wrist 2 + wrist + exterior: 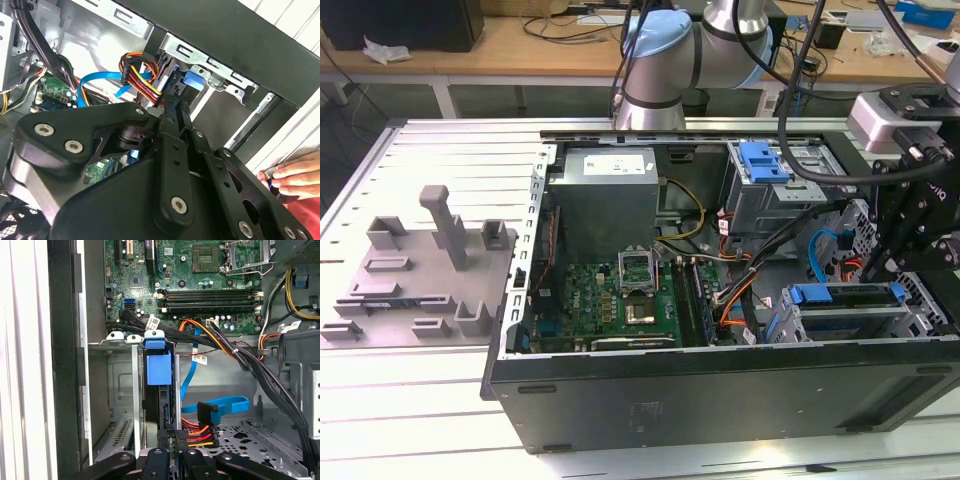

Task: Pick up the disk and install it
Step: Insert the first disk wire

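1. End effector (169, 433) hangs inside the open computer case (720, 405), over the drive cage at the exterior view's right. It is nearly closed.
2. In the first wrist view its tip sits right at the near end of the disk (159, 371). I cannot tell whether the two touch.
3. Disk stands edge-on in a slot of the drive cage, between two upright metal rails, with the blue carrier tab at the far end. In the exterior view the blue carrier (840, 296) lies along the top of the cage, just below the end effector.
4. Orange, red and black power leads (196, 436) end in a plug just beside the tip. A flat blue data cable (220, 405) loops next to them.
5. Beyond the cage lies the green motherboard (200, 270), memory slots and processor socket showing.
6. Grey metal power supply box (605, 190) occupies the far corner of the case. A small blue latch (765, 160) sits on the upper bay, well apart from the disk.
7. A person's hand (295, 175) rests at the outer edge of the table.
8. Case lies on its side on the slatted tabletop (420, 400). A grey moulded fixture (430, 260) stands on it at the exterior view's left.
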Robot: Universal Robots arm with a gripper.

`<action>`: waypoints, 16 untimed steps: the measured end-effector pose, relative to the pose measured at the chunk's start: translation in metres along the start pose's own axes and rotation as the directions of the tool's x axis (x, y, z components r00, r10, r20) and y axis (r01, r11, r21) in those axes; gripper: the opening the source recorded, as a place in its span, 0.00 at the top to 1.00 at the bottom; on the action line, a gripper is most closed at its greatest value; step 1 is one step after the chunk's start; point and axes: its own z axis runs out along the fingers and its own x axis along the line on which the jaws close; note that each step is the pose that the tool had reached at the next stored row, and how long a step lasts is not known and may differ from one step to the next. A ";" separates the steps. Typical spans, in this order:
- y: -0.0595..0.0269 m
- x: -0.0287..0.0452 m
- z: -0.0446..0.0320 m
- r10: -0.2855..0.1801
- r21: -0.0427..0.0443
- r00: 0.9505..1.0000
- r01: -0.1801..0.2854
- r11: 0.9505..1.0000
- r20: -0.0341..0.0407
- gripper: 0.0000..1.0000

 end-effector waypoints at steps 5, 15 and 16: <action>0.0000 0.0000 0.0013 0.000 0.000 1.000 0.000 1.000 0.000 0.83; 0.0000 -0.0001 0.0039 0.000 0.000 1.000 0.000 1.000 0.000 0.83; 0.0000 -0.0001 0.0043 0.000 0.000 1.000 0.000 1.000 0.000 0.83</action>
